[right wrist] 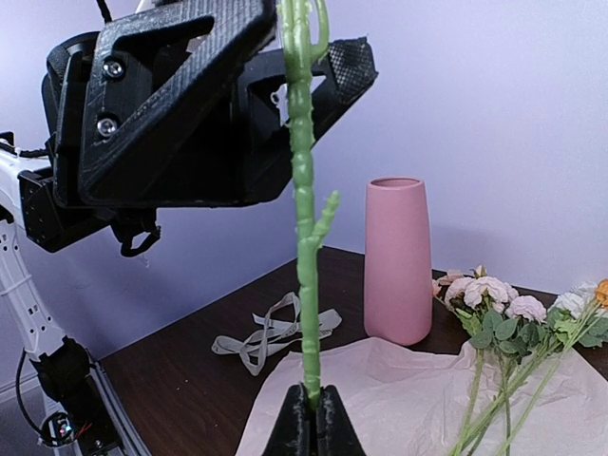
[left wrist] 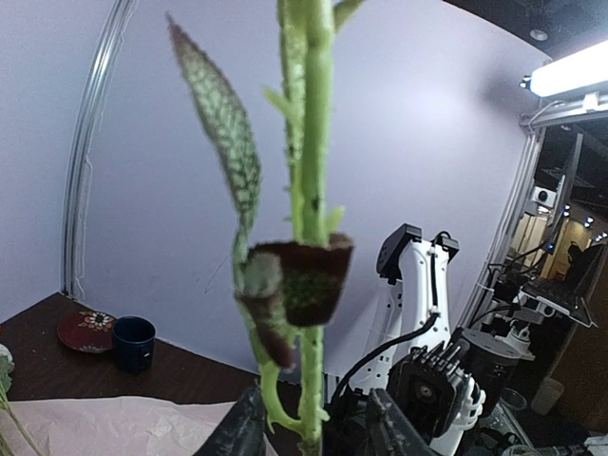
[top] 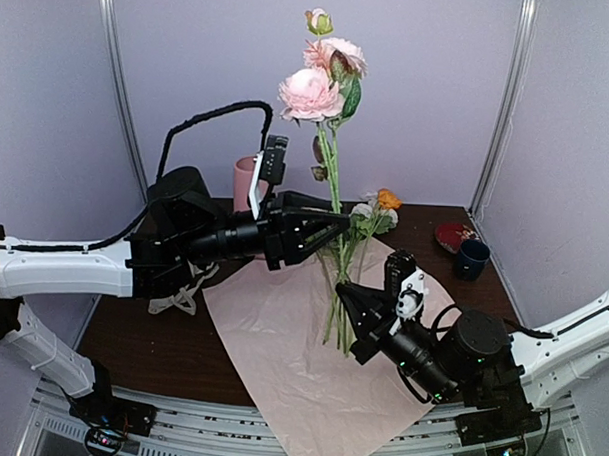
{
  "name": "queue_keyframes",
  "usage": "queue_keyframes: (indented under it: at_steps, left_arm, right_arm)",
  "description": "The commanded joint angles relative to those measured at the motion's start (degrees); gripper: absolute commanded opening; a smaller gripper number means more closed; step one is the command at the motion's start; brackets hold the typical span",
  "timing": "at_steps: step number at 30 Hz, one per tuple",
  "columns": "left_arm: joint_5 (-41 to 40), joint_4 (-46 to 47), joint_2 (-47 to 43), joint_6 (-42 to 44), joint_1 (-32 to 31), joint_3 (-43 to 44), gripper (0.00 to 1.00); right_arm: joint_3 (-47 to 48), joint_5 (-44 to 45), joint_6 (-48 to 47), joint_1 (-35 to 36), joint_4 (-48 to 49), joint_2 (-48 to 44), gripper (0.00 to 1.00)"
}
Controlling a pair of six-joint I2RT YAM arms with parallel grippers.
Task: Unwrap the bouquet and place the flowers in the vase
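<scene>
The left arm reaches in from the left over the dark counter [top: 160, 343]. A cream ribbon [top: 180, 296] lies loose below it, and the pink vase [right wrist: 397, 261] stands upright behind it at the back of the counter. The left fingers [top: 340, 225] sit apart on either side of the stem of a tall flower [top: 309, 93], with a gap showing on each side in the left wrist view. The flower stands upright, its pink blooms high above the crinkled pink paper [top: 300, 358] spread flat below. The right fingers [top: 340, 287] are clamped on the bottom of the stem. More flowers [top: 373, 215] lie on the paper's far edge, right of the vase. Farther right sit a red dish [top: 450, 235] and a dark blue cup [top: 473, 259].
</scene>
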Motion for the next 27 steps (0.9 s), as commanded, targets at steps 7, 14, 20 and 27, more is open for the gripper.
queue_keyframes:
  at_steps: [7, 14, 20, 27]
  left_arm:
    - [-1.3, 3.1, 0.2, 0.4, -0.1, 2.2, 0.07]
    - [-6.6, -0.7, 0.0, 2.0, -0.1, 3.5, 0.00]
    - [-16.2, -10.2, -0.7, 5.6, 3.1, 7.8, 0.00]
    - [-25.6, -20.7, -3.1, 7.3, 12.1, 16.6, 0.00]
  right_arm:
    - [-1.4, 1.0, 1.8, 0.5, 0.5, -1.9, 0.00]
    - [0.8, 0.4, 3.6, 0.4, -5.2, -2.1, 0.15]
    - [6.8, 3.3, 6.2, 0.4, -15.7, -3.5, 0.95]
    - [5.6, 8.9, 6.3, -0.5, -18.4, -10.5, 1.00]
